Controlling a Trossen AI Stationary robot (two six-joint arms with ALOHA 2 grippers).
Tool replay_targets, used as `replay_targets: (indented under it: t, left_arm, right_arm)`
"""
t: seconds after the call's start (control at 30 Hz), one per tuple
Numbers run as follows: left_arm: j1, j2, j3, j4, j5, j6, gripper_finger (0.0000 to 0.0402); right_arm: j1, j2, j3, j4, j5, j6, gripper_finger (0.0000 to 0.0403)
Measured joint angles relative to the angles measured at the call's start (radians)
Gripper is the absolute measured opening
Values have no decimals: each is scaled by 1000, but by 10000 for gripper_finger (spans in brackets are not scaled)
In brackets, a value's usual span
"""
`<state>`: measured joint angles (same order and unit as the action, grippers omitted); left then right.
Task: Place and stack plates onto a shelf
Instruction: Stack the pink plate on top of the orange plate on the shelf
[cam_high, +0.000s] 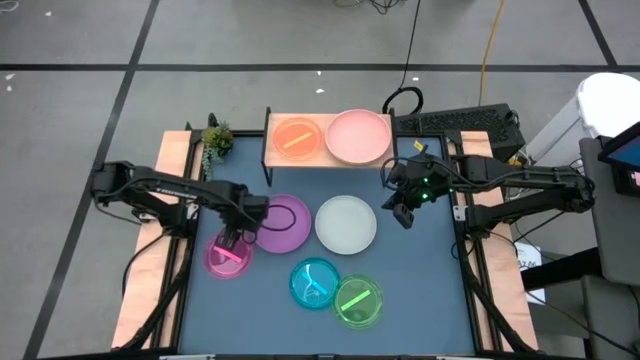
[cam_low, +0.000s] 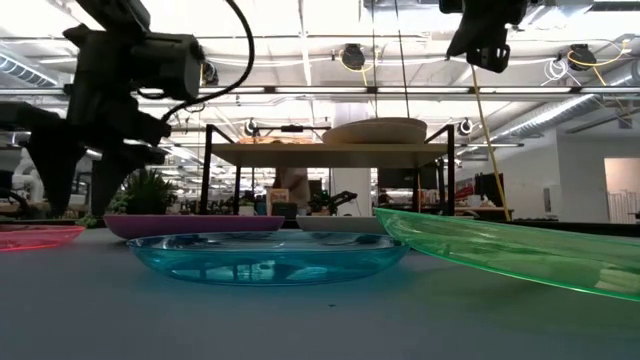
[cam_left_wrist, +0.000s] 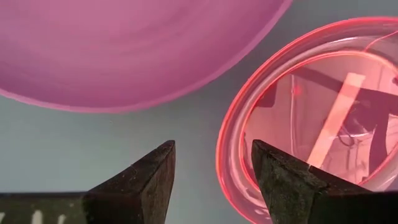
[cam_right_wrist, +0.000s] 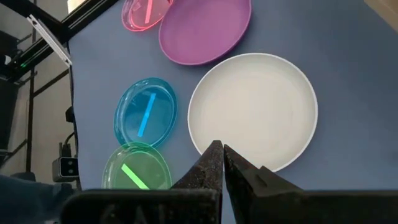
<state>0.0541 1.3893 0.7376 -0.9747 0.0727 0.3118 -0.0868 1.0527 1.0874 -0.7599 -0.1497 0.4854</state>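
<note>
The desk carries most of the work, with the shelf standing at its far edge. Two plates are already on the shelf board: the large pink plate toward the right arm's side and the translucent orange plate beside it. Five plates lie on the desk surface: the purple plate and the white plate side by side in the middle, the translucent blue plate and the translucent green plate nearer the front and overlapping, and the small translucent pink plate on the left arm's side, just beside the purple one.

The step in hand looks like picking up the small translucent pink plate. The left gripper is down low over that plate's edge, jaws open, one finger inside the rim and the other outside it on the bare desk between this plate and the purple one. So the rim sits between the jaws, not yet pinched. The next move, as I judge it, calls for closing on the thin rim, then lifting and carrying it to the shelf to stack on the orange plate.

The right gripper hangs above the desk to the right of the white plate, jaws closed and holding nothing.
</note>
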Motion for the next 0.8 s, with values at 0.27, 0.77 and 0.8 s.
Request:
replay_targets:
  t: [0.27,0.77,0.8]
  left_arm:
    - [19,20,0,-2,9,4,216]
    - [19,120,0,-8,49,20,175]
    - [19,129,0,-8,49,20,175]
  right_arm:
    - [0,0,0,0,22,-17,0]
    - [0,0,0,0,37,-38,0]
    - [0,0,0,0,46,-37,0]
